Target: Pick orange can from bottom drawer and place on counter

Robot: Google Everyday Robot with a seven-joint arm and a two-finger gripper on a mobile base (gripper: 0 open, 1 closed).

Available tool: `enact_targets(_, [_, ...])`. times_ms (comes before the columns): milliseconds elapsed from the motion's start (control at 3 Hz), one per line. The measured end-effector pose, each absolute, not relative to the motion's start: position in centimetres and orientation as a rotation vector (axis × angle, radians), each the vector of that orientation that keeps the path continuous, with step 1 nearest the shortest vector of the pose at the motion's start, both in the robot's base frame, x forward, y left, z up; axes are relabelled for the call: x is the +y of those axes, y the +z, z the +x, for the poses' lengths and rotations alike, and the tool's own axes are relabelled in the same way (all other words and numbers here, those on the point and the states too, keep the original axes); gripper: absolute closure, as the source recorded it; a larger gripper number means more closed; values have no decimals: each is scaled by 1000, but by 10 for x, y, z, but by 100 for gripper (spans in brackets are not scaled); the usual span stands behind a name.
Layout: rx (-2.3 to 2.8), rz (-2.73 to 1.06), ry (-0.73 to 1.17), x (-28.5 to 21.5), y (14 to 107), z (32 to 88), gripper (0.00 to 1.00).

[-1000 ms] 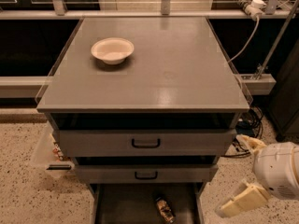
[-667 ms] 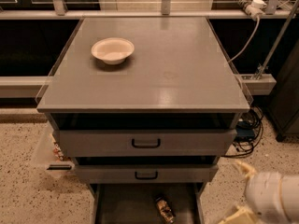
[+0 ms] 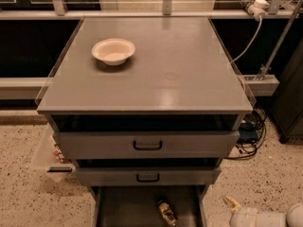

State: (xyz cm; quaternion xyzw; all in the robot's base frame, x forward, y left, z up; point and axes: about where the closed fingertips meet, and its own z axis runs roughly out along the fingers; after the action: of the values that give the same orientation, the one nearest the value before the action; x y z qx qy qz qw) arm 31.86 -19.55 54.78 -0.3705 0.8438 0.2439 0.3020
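The orange can [image 3: 165,213] lies on its side on the dark floor of the open bottom drawer [image 3: 128,212], right of the middle, at the lower edge of the camera view. The grey counter [image 3: 170,70] is the broad cabinet top above it. My gripper [image 3: 233,204] is at the bottom right corner, low over the floor to the right of the drawer and apart from the can. Only its pale tip and part of the white arm [image 3: 265,217] show; the rest is cut off by the frame edge.
A white bowl [image 3: 113,51] sits on the counter's far left. Two grey-fronted drawers with black handles [image 3: 147,145] are slightly open above the bottom drawer. A clear bin [image 3: 49,155] hangs at the cabinet's left. Cables [image 3: 248,134] lie on the floor at the right.
My arm and gripper have dropped lower towards the bottom right corner, and less of them shows. The can, drawers and bowl have not moved.
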Motion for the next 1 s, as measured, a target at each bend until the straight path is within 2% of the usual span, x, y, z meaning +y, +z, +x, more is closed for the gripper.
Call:
enact_targets(667, [2232,-911,770,-184,500,331,0])
enact_targets(1000, [2199,-840,851,-158,449,367,0])
